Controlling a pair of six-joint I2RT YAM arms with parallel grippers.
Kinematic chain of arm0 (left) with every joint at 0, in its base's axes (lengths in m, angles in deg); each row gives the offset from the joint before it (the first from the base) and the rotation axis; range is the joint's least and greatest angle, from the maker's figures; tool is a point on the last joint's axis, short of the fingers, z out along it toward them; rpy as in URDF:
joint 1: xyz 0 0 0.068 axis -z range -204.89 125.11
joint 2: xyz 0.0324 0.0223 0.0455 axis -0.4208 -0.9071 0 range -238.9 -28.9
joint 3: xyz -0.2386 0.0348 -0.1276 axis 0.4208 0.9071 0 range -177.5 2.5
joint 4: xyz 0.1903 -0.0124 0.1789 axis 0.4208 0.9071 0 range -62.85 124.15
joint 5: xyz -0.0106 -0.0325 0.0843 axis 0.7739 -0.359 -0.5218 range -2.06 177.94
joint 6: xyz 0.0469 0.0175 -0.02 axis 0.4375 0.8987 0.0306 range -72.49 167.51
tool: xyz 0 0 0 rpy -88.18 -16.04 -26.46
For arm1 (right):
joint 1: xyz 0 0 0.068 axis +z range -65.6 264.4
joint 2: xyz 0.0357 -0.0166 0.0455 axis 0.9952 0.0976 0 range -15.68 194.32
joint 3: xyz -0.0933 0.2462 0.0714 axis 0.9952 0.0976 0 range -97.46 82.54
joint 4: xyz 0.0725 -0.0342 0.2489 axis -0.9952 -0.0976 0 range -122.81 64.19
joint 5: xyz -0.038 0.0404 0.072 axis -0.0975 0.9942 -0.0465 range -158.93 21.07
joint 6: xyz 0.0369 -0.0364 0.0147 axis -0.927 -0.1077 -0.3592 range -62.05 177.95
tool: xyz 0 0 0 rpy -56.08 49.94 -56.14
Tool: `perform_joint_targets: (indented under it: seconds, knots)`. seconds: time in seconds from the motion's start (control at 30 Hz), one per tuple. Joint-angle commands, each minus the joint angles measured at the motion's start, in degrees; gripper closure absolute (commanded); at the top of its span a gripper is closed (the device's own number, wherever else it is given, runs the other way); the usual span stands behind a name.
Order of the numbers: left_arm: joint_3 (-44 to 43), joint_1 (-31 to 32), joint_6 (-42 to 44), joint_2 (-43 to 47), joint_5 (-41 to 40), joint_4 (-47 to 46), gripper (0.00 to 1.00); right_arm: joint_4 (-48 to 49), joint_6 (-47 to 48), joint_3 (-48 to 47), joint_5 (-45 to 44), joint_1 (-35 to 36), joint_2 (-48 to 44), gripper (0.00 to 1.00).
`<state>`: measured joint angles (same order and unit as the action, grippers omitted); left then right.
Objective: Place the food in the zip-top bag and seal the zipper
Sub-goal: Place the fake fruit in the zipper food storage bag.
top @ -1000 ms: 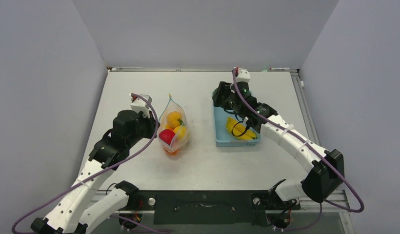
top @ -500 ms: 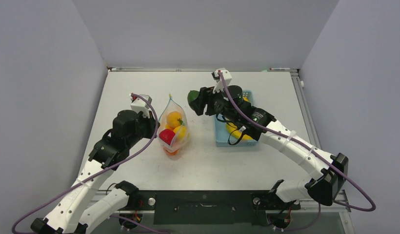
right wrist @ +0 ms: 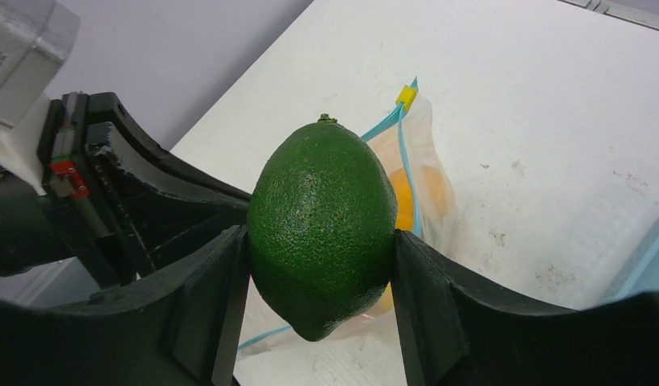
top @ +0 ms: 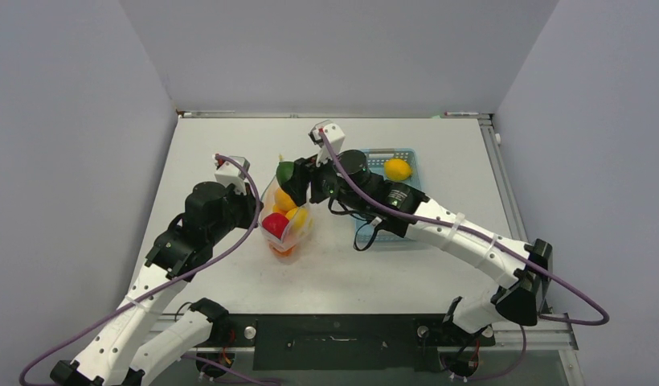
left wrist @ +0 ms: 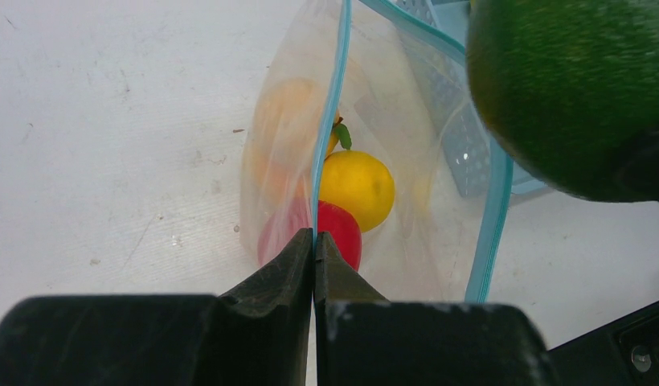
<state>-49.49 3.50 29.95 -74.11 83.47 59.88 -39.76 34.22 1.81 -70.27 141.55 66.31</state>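
The clear zip-top bag (top: 288,217) stands upright at mid-table with its mouth open. Inside it lie a red fruit (left wrist: 342,233), a yellow one (left wrist: 357,186) and an orange one (left wrist: 282,153). My left gripper (left wrist: 314,237) is shut on one side of the light-blue zipper (left wrist: 329,104) and holds that edge up. My right gripper (right wrist: 318,241) is shut on a dark green lime (right wrist: 322,229), which hangs just over the bag's mouth (top: 285,170). The zipper's yellow slider (right wrist: 404,96) sits at the far end.
A light-blue basket (top: 373,153) stands right of the bag, partly under my right arm, with a yellow lemon (top: 398,169) in it. Grey walls close in the table on three sides.
My right arm swung left from the basket to the bag's mouth, carrying the green lime. The left gripper and the bag stayed where they were.
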Motion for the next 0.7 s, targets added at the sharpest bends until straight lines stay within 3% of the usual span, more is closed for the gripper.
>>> perform_joint_targets:
  seconds: [0.0, 0.67]
  knots:
    - [-0.2, -0.3, -0.1, 0.8, 0.0, -3.0, 1.0, -0.1, 1.0, -4.4, -2.6, 1.1, 3.3, 0.57]
    - [-0.2, -0.3, -0.1, 1.2, -0.1, -3.1, 1.0, -9.6, 1.4, -10.9, -7.3, 2.9, 14.3, 0.52]
